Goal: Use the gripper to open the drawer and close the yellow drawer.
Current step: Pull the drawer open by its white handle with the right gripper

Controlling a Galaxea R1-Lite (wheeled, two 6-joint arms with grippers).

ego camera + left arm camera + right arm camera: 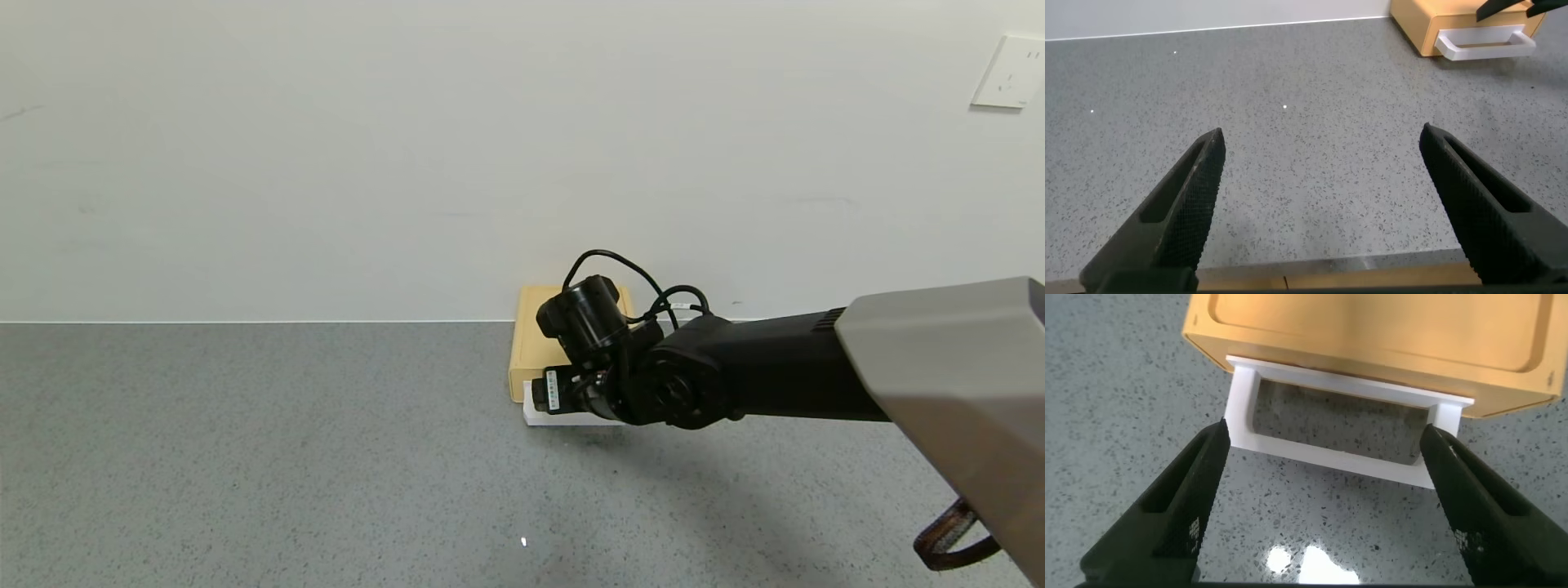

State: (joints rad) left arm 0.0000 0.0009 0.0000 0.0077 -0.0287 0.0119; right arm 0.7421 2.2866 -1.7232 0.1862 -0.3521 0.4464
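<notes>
The tan-yellow drawer [529,343] stands against the wall on the grey table, and its front looks flush with the box. Its white loop handle [540,417] points toward me. My right gripper [1323,434] is open just above and in front of the handle [1331,454], with a fingertip near each end of it and neither touching it. The drawer box [1372,335] fills the space behind the handle. My left gripper [1323,132] is open and empty well above the table near its front edge. From there the drawer [1425,24] and handle [1486,42] show far off.
The grey speckled table [245,457] ends at a white wall. A wall socket [1010,72] is high on the right. The right arm [767,376] reaches across the right side. The table's wood-trimmed front edge [1331,273] lies under the left gripper.
</notes>
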